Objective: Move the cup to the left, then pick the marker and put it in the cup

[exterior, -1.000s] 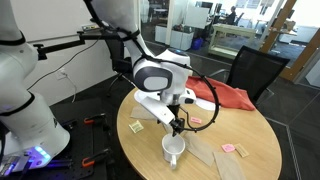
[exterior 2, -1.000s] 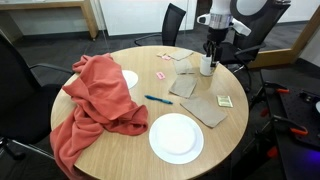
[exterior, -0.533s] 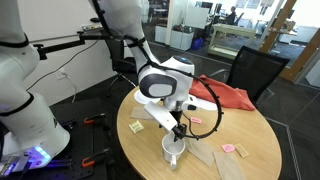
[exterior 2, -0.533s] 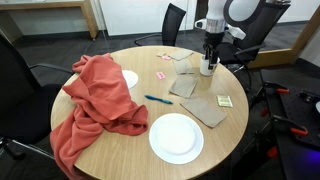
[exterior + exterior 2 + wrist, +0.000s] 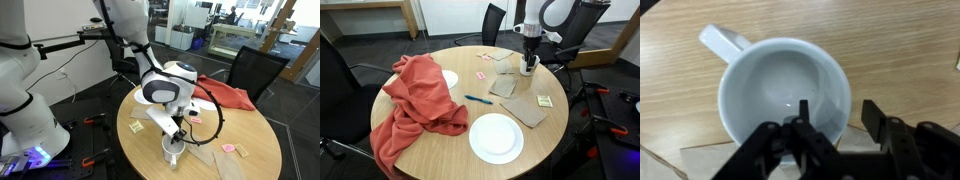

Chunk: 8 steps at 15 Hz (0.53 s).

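The cup [image 5: 780, 95] is a white mug, seen from straight above in the wrist view, with its handle at the upper left. My gripper [image 5: 838, 118] is open and straddles the mug's right rim, one finger inside and one outside. In both exterior views the gripper [image 5: 178, 135] [image 5: 529, 55] points down onto the cup [image 5: 174, 150] [image 5: 527, 68] near the table edge. The marker [image 5: 477, 99] lies flat mid-table, apart from the cup; it does not show in the wrist view.
A red cloth [image 5: 415, 100] drapes over one side of the round wooden table [image 5: 450, 145]. Two white plates [image 5: 495, 137] [image 5: 448, 78], brown cardboard pieces [image 5: 528, 108] [image 5: 504, 86], pink cards [image 5: 482, 75] and a yellow card [image 5: 544, 101] lie around. Black chairs [image 5: 255, 70] stand at the table.
My arm has come down a little over the cup, bringing the open fingers around its rim. The cup and the marker have not moved.
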Each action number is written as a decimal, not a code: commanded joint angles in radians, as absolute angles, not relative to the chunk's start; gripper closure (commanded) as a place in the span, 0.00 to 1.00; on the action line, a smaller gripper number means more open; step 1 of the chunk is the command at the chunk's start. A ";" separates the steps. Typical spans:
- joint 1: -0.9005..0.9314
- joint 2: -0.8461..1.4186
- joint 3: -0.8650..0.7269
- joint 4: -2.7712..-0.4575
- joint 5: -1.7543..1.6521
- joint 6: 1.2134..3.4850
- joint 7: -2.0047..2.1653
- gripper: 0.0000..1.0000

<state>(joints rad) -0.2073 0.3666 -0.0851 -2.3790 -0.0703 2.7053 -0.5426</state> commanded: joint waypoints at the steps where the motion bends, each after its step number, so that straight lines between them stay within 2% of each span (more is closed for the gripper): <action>1: -0.238 0.380 -0.060 -2.359 -0.060 2.695 -0.523 0.73; 5: -0.246 0.374 -0.062 -2.364 -0.064 2.695 -0.519 0.99; 8: -0.242 0.364 -0.068 -2.367 -0.070 2.690 -0.506 0.97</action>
